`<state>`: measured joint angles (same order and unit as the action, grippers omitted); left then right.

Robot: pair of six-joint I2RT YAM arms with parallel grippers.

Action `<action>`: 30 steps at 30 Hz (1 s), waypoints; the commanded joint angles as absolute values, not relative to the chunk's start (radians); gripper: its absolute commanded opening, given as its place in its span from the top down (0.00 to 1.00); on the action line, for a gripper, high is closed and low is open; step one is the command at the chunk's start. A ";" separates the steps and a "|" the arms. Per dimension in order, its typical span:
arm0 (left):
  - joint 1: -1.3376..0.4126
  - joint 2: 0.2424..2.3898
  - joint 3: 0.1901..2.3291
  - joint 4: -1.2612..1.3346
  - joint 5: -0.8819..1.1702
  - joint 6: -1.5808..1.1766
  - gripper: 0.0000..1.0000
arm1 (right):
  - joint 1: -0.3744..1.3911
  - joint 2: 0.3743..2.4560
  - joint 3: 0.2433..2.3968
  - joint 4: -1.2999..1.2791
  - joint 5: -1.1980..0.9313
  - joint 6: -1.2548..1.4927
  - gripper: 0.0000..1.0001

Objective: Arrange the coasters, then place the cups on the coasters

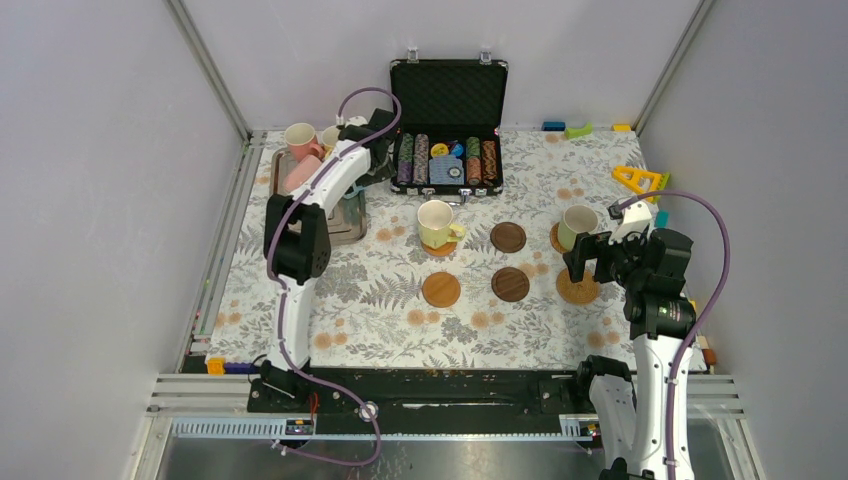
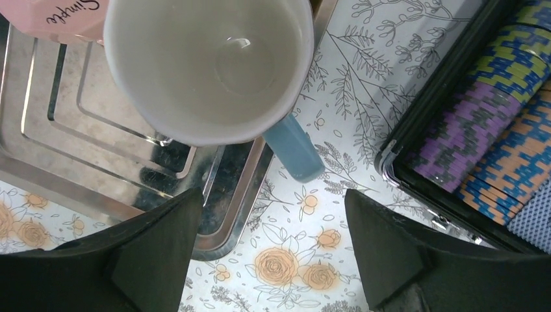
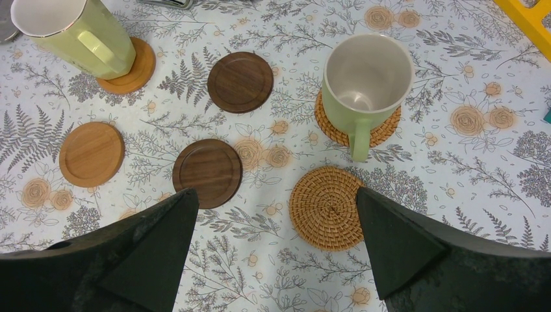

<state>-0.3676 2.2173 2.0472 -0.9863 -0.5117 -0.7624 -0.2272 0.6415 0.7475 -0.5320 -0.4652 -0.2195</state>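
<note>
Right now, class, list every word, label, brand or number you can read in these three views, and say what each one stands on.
"Simple": dark script, seen upside down, on the pink mug over the tray, left wrist view.
Poker chips: coloured patterns only, with no print that can be read.
Top view: anything printed is too small to read.
Right wrist view: no text.

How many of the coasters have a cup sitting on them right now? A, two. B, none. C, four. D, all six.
A: only the yellow cup and the pale green cup stand on coasters. The far dark coaster, the near dark coaster, the tan coaster and the woven coaster are bare.
</note>
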 commanded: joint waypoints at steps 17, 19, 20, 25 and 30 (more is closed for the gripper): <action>-0.330 2.316 2.122 -0.913 -0.583 -0.812 0.31 | -0.229 0.644 0.746 -0.506 -0.505 -0.206 0.00; -0.325 2.311 2.114 -0.913 -0.575 -0.808 0.37 | -0.229 0.645 0.747 -0.505 -0.507 -0.204 0.00; -0.320 2.305 2.108 -0.914 -0.572 -0.803 0.40 | -0.229 0.646 0.747 -0.506 -0.507 -0.204 0.00; -0.313 2.231 2.015 -0.876 -0.569 -0.774 0.47 | -0.229 0.648 0.747 -0.505 -0.509 -0.203 0.00; -0.311 2.146 1.892 -0.822 -0.540 -0.720 0.74 | -0.229 0.648 0.748 -0.506 -0.512 -0.200 0.00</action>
<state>-0.3229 2.2601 1.9541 -0.8761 -0.5468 -0.7704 -0.2272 0.6483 0.7475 -0.5320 -0.4896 -0.2119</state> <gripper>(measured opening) 0.376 0.994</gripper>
